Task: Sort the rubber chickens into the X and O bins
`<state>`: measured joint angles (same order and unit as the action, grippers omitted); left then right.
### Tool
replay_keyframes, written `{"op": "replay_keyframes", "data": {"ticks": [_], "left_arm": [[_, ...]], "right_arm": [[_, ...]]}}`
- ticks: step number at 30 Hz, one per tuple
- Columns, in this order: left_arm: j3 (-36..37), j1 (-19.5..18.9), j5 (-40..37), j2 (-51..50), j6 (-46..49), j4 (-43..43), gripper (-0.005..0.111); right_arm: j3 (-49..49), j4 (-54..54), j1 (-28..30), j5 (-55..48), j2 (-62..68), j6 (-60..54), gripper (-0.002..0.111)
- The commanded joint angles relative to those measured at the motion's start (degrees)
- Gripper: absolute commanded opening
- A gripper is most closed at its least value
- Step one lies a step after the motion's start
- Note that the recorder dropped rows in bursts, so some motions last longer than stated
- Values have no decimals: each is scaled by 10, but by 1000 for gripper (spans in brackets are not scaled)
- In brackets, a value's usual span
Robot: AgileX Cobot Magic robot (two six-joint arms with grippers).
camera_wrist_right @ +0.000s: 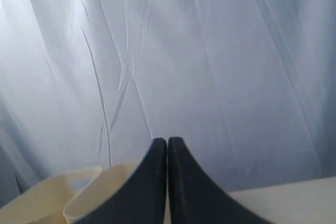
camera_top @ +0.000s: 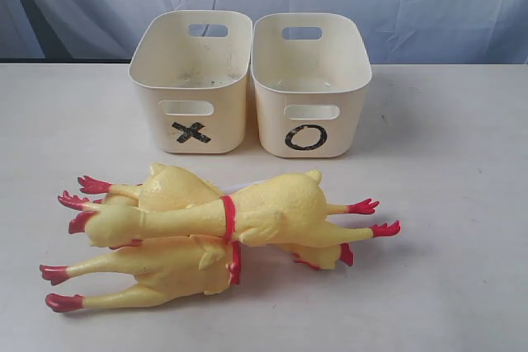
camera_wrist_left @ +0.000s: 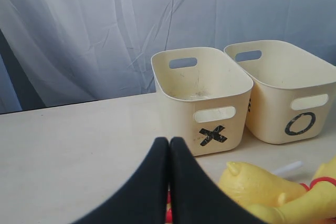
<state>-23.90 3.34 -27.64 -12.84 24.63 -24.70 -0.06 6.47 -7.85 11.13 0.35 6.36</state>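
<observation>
Yellow rubber chickens (camera_top: pixel 206 224) lie heaped at lower centre, below the empty X bin (camera_top: pixel 155 121) and O bin (camera_top: pixel 351 117). The left pincer (camera_wrist_left: pixel 169 148) and right pincer (camera_wrist_right: pixel 167 148) are pressed together, holding nothing. Recommend opening one, then lifting the topmost chicken alone.

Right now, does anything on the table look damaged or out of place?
No. The front rubber chicken lies in a crossed heap with the other chickens.
</observation>
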Motion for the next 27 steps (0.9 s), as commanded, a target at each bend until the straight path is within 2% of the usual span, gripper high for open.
{"op": "replay_keyframes", "data": {"ticks": [1, 5, 9, 11, 16, 21, 24, 27], "left_arm": [[-4, 2, 3, -2, 1, -1, 0], [-4, 2, 5, -2, 1, -1, 0], [-4, 2, 7, -2, 1, -1, 0], [-4, 2, 7, -2, 1, -1, 0], [-4, 2, 7, -2, 1, -1, 0], [-4, 2, 8, -2, 1, -1, 0], [-4, 2, 8, -2, 1, -1, 0], [-4, 2, 8, -2, 1, -1, 0]], "right_arm": [[1, 10, -2, 107, -4, -1, 1], [1, 32, -2, 200, -4, 31, 1], [1, 45, -2, 196, -4, 38, 1], [0, 37, -2, 150, -4, 46, 1], [-80, -52, -2, -39, 3, 102, 1], [-152, -65, -2, -150, 37, 100, 1], [-196, -65, -2, -214, 71, 39, 1], [-236, -58, -10, -264, 119, -78, 1]]}}
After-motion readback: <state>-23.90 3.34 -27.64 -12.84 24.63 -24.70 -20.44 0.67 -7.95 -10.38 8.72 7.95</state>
